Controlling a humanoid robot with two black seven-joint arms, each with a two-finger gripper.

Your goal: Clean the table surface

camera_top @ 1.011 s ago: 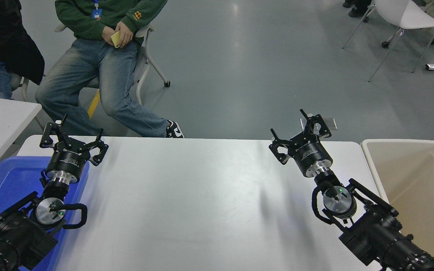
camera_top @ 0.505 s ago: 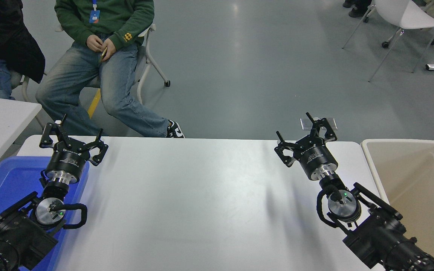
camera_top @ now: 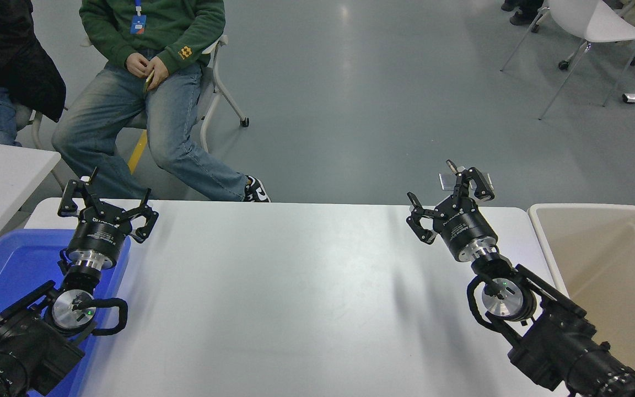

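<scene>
Right gripper (camera_top: 451,207), jaws spread and empty, drifts right toward beige bin (camera_top: 615,259) beside it. White tabletop (camera_top: 295,298) beneath lies bare; clearing looks finished. Left gripper (camera_top: 107,205) parked open over blue tray (camera_top: 14,264).

Right gripper (camera_top: 450,201) hangs spread wide above the table surface (camera_top: 295,286) near the beige bin (camera_top: 598,259); left gripper (camera_top: 107,205) sits parked, spread, over the blue tray (camera_top: 9,270).
</scene>
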